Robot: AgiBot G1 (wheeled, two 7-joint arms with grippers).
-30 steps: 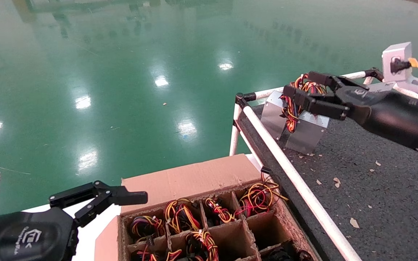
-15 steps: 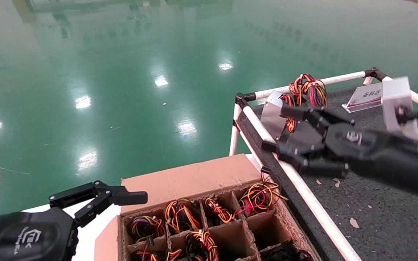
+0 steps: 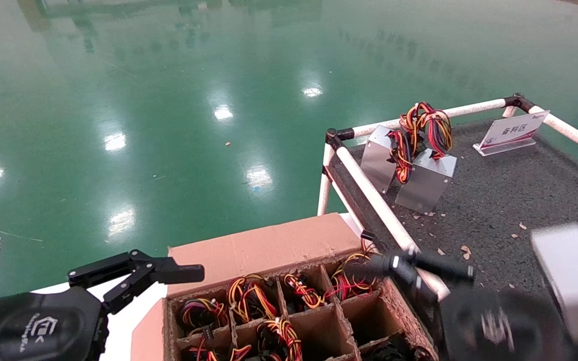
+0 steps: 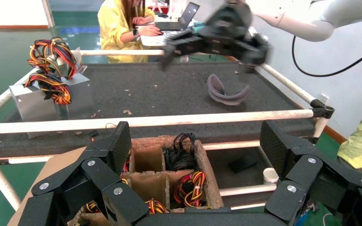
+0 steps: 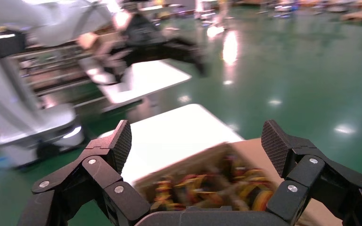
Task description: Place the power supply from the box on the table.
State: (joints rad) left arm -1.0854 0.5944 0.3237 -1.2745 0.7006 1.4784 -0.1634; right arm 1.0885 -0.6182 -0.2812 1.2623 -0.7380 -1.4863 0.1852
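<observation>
One second ago the right gripper [image 3: 422,268] was at the far left corner of the table [image 3: 520,200], with its fingers around the wire bundle of a power supply [image 3: 427,170]. Now it has let go and has swung back toward the box [image 3: 269,250]. It hangs over the table's left rail, just beside the box's right cells, with its fingers spread wide and nothing between them, as the right wrist view also shows.

The power supply stands on the table near that far left corner, close to the left rail. Its silver case touches a second case beside it, and the looped wires rest on top. It seems stable, so I judge this placement finished.

The box lies below the table's left edge. Its cardboard cells still hold many wire bundles, so more units wait there. The arm is probably returning for the next one, and the nearest cell, at the box's far right corner, looks a likely target.

The left gripper [image 3: 136,273] is parked at the box's left side, open and empty.
</observation>
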